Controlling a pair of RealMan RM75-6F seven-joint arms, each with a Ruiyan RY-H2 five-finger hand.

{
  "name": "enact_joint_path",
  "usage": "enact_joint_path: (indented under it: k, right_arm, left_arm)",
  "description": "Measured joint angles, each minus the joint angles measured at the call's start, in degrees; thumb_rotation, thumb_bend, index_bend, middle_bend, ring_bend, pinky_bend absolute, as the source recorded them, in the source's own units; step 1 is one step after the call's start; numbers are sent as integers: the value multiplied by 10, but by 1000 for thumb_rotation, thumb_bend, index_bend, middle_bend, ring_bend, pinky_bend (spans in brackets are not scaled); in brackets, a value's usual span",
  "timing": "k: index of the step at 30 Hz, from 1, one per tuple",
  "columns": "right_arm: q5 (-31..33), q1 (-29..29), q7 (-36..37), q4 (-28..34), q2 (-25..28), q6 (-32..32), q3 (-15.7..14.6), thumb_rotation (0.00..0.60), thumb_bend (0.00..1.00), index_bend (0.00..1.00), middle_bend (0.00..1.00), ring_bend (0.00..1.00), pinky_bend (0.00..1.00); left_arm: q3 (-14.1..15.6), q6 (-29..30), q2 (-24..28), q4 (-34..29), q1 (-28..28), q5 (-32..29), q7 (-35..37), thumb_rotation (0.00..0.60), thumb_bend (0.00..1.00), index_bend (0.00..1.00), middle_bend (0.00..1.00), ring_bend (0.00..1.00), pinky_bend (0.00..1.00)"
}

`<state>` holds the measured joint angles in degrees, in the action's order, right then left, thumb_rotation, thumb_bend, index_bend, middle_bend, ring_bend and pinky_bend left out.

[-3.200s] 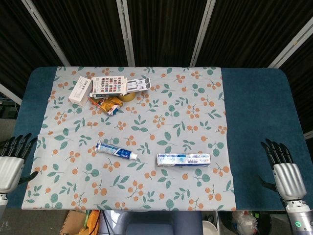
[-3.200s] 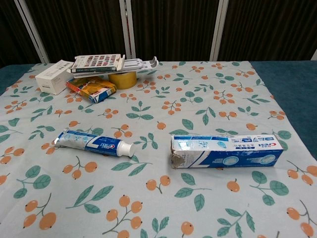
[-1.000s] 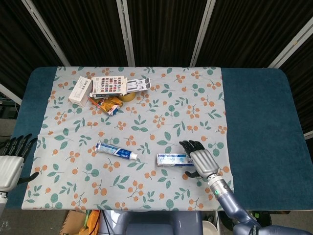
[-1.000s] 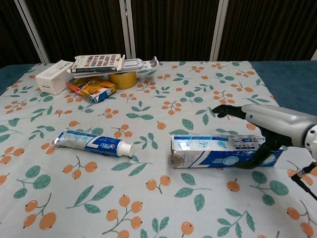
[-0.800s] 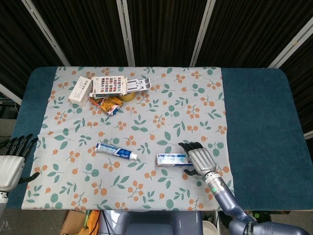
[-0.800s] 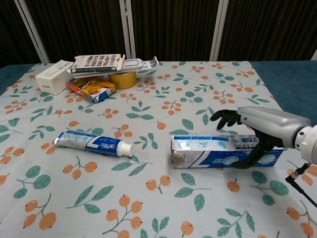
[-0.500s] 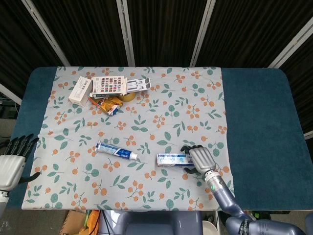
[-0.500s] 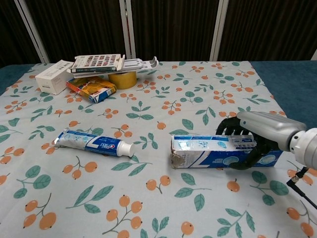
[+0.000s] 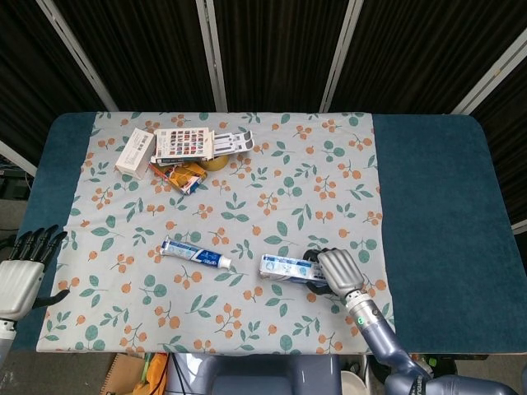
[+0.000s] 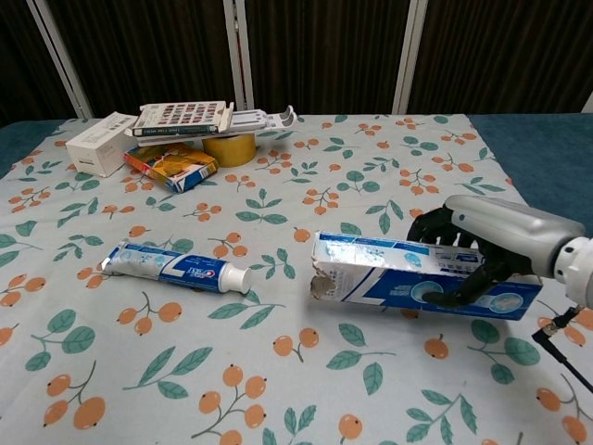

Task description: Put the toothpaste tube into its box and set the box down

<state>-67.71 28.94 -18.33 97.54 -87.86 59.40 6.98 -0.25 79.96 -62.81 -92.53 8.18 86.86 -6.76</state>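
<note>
Gripping long blue-white toothpaste carton [image 10: 422,280] lower right, our right hand [image 10: 489,243] just tilted it up; left hand [image 9: 23,267] idle, spread; blue-white toothpaste tube [image 10: 176,266] untouched, centre left.

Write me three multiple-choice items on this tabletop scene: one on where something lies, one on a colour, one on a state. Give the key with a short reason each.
1. Where does the toothpaste tube lie?
A. inside the box
B. on the cloth, left of the box
C. on the stack at the back

2. What colour is the bare table beside the floral cloth?
A. dark blue
B. red
C. white

3. What is the right hand doing?
A. resting off the table
B. holding the tube
C. gripping the toothpaste box

Key: 1 B, the tube lies apart from the box; 2 A, blue shows either side; 3 C, fingers wrap the tilted box.
</note>
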Motion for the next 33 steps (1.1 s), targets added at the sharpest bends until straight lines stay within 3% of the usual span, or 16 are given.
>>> enact_joint_path:
  k: [7, 11, 16, 20, 26, 33]
  right_arm:
    - [-48, -36, 55, 75, 75, 45, -16, 600, 305, 435, 500, 443, 441]
    - [-85, -55, 90, 96, 117, 71, -24, 600, 304, 435, 499, 443, 441]
    - [-108, -69, 133, 109, 151, 90, -27, 600, 305, 435, 499, 443, 441]
    - [-116, -73, 164, 112, 166, 96, -22, 600, 305, 435, 499, 443, 441]
    - [-117, -75, 191, 115, 179, 98, -13, 600, 305, 435, 499, 443, 441]
    - [-116, -76, 203, 114, 186, 98, -10, 600, 305, 435, 500, 443, 441]
  left_arm:
    - [-4, -10, 1, -11, 2, -18, -9, 600, 0, 2, 0, 0, 24]
    - [-16, -23, 3, -31, 13, -36, -24, 600, 22, 61, 5, 10, 123]
    - [-37, -49, -2, -40, 44, -51, -74, 600, 59, 163, 115, 126, 239]
    - [-63, -95, -20, -40, 89, -80, -129, 600, 77, 209, 206, 202, 306]
    - [-90, -179, -56, -33, 162, -133, -209, 600, 80, 286, 275, 240, 347]
    - [-98, -268, -108, -17, 238, -199, -283, 600, 87, 297, 323, 267, 362]
